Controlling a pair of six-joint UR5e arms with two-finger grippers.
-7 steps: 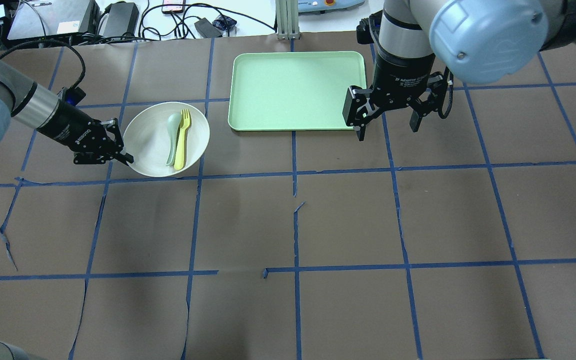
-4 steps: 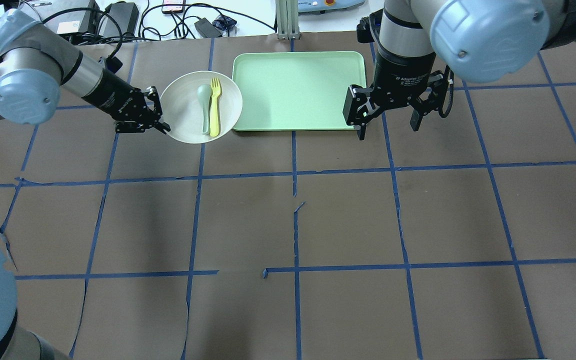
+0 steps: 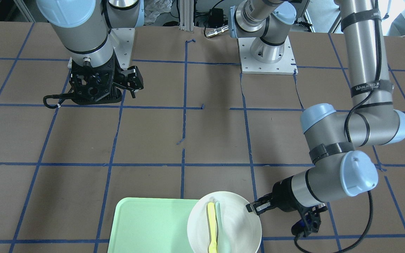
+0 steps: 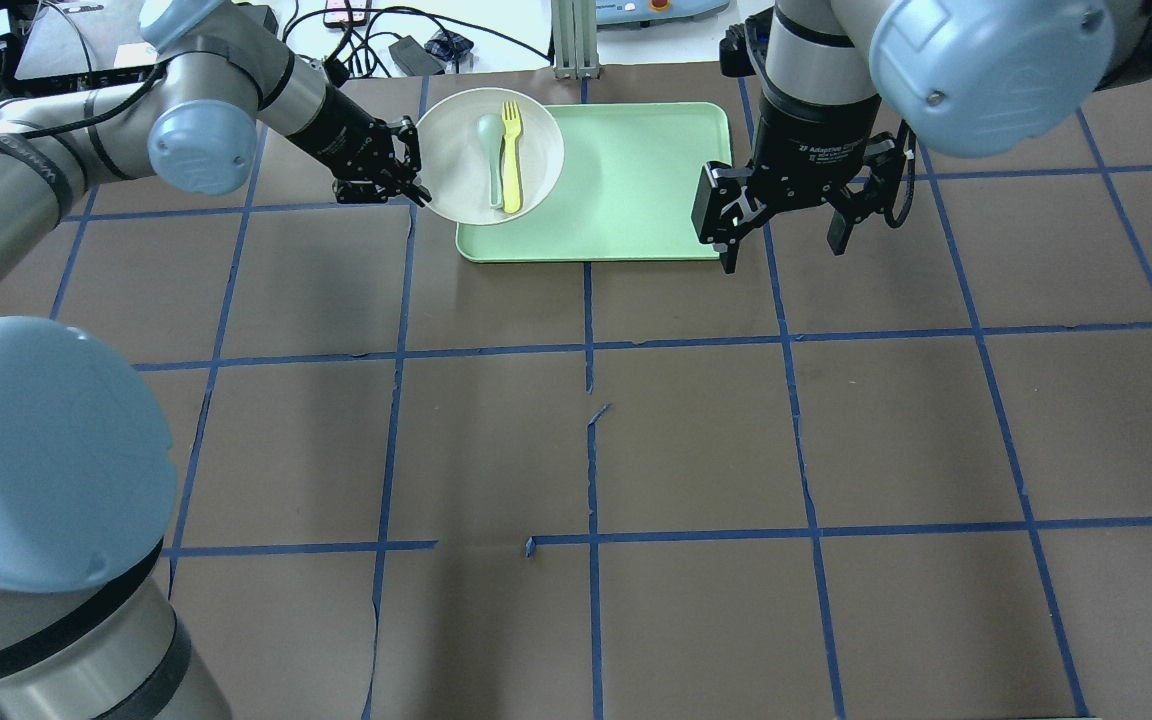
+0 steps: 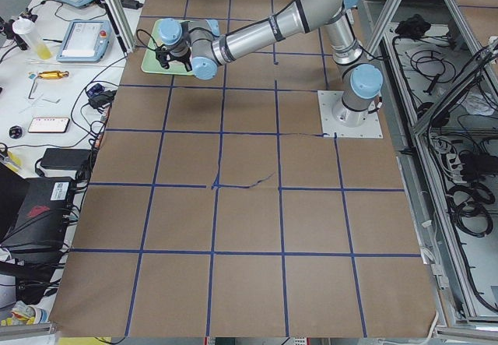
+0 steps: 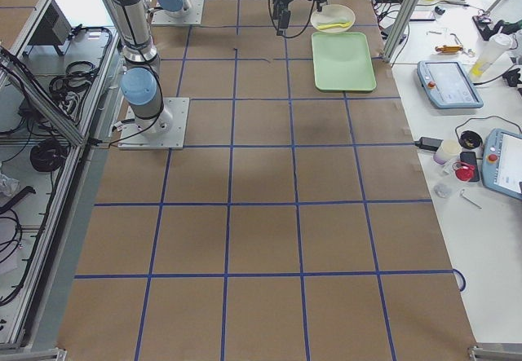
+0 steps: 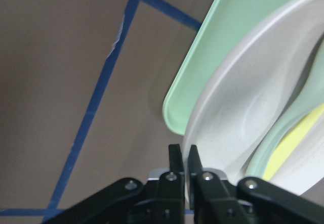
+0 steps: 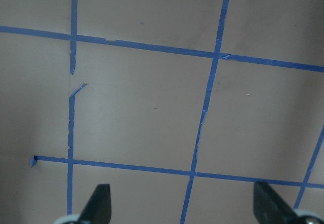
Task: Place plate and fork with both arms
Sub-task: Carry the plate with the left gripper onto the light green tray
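Plate (image 4: 451, 150), 1 only, overlaps a corner of the 1 tray (image 4: 636, 180) and carries 1 fork (image 4: 511, 150) and 1 spoon (image 4: 489, 130); left gripper (image 4: 416, 182) clamps its rim, right gripper (image 4: 781, 245) hangs spread beside the tray.

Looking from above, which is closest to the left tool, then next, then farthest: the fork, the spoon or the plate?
1. plate: its rim is pinched in the left tool.
2. spoon: on the plate, on the tool's side.
3. fork: just past the spoon.
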